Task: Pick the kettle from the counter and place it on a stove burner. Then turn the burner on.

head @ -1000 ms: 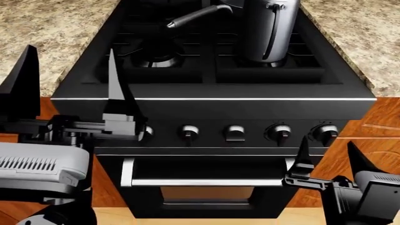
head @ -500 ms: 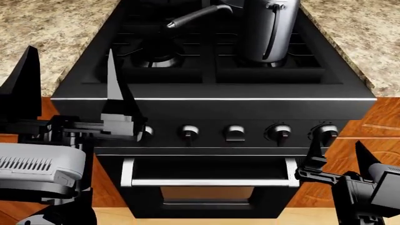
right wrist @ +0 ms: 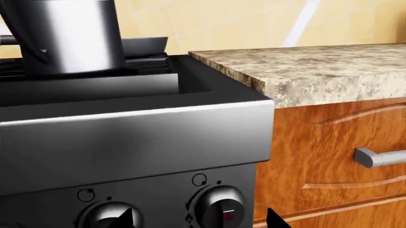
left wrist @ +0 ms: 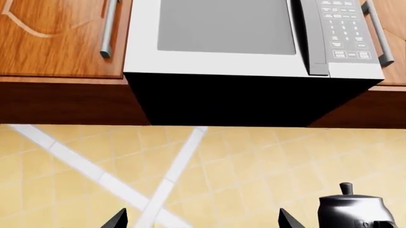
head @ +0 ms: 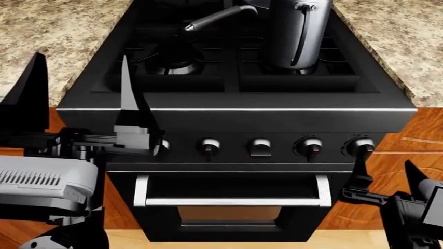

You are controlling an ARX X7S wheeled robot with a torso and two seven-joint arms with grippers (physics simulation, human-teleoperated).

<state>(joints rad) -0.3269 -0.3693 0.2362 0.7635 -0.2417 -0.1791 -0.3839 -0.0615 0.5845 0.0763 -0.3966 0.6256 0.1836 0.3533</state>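
The shiny steel kettle [head: 298, 33] stands upright on the stove's front right burner [head: 302, 69]; the right wrist view shows its body [right wrist: 70, 33], the left wrist view its lid and black knob [left wrist: 352, 207]. My right gripper [head: 383, 165] is open, low in front of the stove's right end. Its tips straddle the rightmost control knob [right wrist: 222, 207] without touching it, and that knob [head: 360, 147] also shows from the head. My left gripper [head: 80, 70] is open and empty, held upright at the stove's front left corner. The speckled counter [head: 55, 31] flanks the stove.
A frying pan's long handle [head: 220, 15] reaches over the back left burner. Several more knobs [head: 260, 147] line the stove front above the oven handle [head: 232, 201]. A microwave [left wrist: 241, 38] hangs over the stove. A wooden drawer with a metal pull [right wrist: 381, 156] sits right of the stove.
My right gripper has shifted to the right and slightly lower, toward the rightmost knob. The left gripper and the kettle have stayed where they were.
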